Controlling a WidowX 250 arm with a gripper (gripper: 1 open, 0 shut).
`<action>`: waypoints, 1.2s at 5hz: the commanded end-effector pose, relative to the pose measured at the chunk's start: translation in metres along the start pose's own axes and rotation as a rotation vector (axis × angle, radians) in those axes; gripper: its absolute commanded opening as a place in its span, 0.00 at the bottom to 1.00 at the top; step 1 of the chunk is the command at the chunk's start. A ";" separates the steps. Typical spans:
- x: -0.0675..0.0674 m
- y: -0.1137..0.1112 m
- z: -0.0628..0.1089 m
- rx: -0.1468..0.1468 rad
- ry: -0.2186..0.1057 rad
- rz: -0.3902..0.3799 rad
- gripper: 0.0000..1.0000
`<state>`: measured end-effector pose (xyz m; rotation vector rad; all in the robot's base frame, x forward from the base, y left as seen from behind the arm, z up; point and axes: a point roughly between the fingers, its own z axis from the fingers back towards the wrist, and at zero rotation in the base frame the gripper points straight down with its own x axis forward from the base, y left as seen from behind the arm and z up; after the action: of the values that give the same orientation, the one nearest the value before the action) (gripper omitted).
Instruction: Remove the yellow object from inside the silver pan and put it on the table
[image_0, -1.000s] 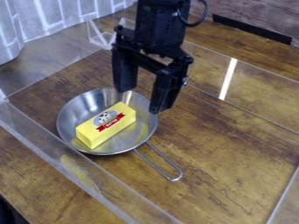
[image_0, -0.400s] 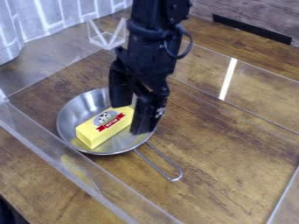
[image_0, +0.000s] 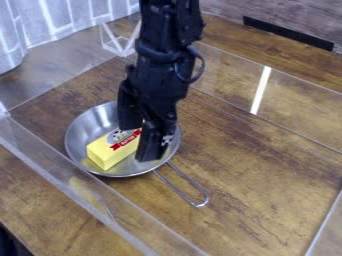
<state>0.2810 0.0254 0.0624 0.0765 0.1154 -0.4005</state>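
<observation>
The yellow object (image_0: 110, 151), a small block with a white-and-red label, lies inside the silver pan (image_0: 88, 125) at the left of the table (image_0: 254, 150). My black gripper (image_0: 139, 133) hangs straight down over the block's right end, open, with one finger on each side of it. The fingers reach down into the pan and hide part of the label. I cannot tell whether they touch the block. The pan's thin wire handle (image_0: 187, 190) points toward the front right.
Clear acrylic walls (image_0: 80, 200) edge the table along the front and left. A clear wire-like stand (image_0: 118, 40) sits at the back left behind the arm. Bare wooden planks stretch to the right of the pan.
The gripper has come down and to the left, from above the pan's right rim into the pan, and has rolled so its fingers straddle the block's end. It stayed open.
</observation>
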 end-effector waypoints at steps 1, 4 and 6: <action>0.002 0.012 0.002 0.021 -0.053 0.012 1.00; 0.008 0.028 -0.014 0.059 -0.101 -0.017 1.00; 0.010 0.035 -0.019 0.081 -0.143 -0.013 1.00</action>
<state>0.3009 0.0497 0.0382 0.1194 -0.0214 -0.4372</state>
